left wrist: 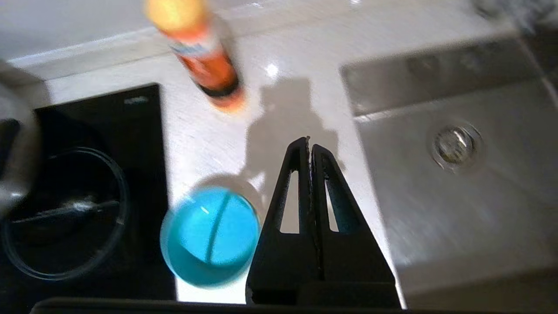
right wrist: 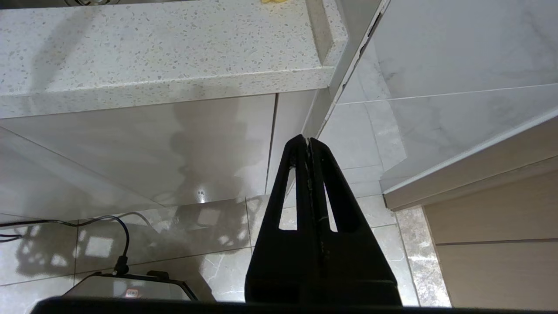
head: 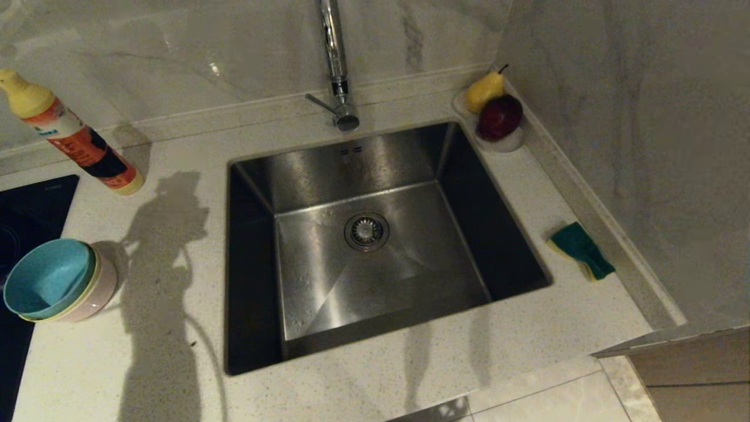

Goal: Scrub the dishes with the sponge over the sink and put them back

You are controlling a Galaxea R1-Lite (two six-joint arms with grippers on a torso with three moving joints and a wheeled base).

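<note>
hob: black glass [head: 29,211], far left edge of the table [head: 176,351]
bottle: 1, orange label, yellow cap [head: 76,138], standing back left
bowls: 3, nested in one stack [head: 55,281], left of the sink, just beside the hob edge; light blue on top, pale yellow rim under it, pale pink outermost; stack tilted, mouths facing up and left
left claw: [left wrist: 310,141] closed, holding nothing, above the table between stack and sink
sink: 1 steel basin [head: 304,170], round drain strainer [head: 367,231] at centre, chrome tap [head: 337,64] behind
fruit: 1 pear [head: 485,89], 1 red apple [head: 500,116], small dish, back right corner
sponge: 1 [head: 581,249], flat on the table right of the sink, green face up, long axis running front-right to back-left
right claw: [right wrist: 308,143] closed, empty, parked in front of table edge, over tiled floor
room: speckled pale stone table, marble walls
</note>
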